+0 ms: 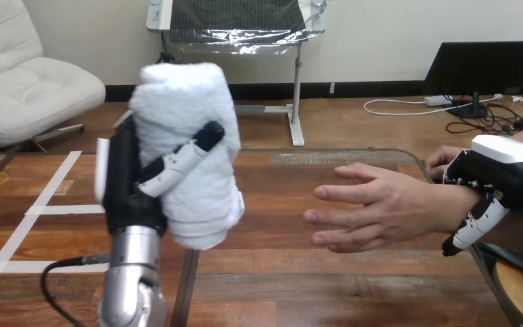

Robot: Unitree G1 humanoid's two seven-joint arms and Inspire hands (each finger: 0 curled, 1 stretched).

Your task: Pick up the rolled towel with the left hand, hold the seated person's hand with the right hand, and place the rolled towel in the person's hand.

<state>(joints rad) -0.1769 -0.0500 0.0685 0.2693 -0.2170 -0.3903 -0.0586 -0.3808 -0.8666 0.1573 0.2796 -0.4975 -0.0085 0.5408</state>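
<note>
Holding the rolled towel (187,157) upright and well up off the table (299,286), the left hand (126,187) has it clamped properly: its fingers (177,163) wrap across the front of the roll and the palm backs it from the left. So the towel is in the air at the left of the head view, gripped around its middle, with both ends poking out above and below the hand. My guess is that's on purpose. A mid-roll grip keeps it from unrolling and leaves a free end to lead with.

Over to the right, well apart from the towel, the person's hand (374,208) is stretched out with fingers straight and pointing at the towel, hovering over the table. It touches nothing. I can't really tell which way the palm faces.

Further right, the right hand (507,170) sits at the person's wrist (449,204), with one finger (473,225) curled underneath and the white shell on top. It looks closed around the wrist rather than the hand itself. That reads to me as steadying the arm so the target doesn't drift during the handover.

Pickup and hold look done. What's left is carrying the towel across the gap and releasing it. The main risk I see is the open hand not cupping in time, so the roll slips off.
</note>
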